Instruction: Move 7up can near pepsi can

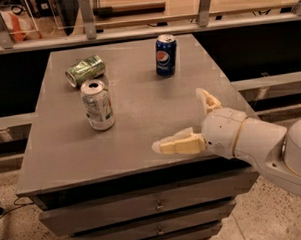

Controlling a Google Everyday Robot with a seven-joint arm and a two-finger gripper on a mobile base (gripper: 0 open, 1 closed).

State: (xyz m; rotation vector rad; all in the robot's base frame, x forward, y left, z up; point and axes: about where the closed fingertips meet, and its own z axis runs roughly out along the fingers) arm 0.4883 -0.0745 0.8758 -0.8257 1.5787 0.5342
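Camera view: the robot's pincer [179, 120] hovers over the near right part of the grey tabletop [57, 156], its two pale fingers spread wide and holding nothing. A 7up can [97, 105] stands upright toward the left of the tabletop, well apart from the pincer. Far from it and to the right, a pepsi can [165, 55] stands upright near the far edge. A dented green can [85, 70] lies on its side just beyond the 7up can
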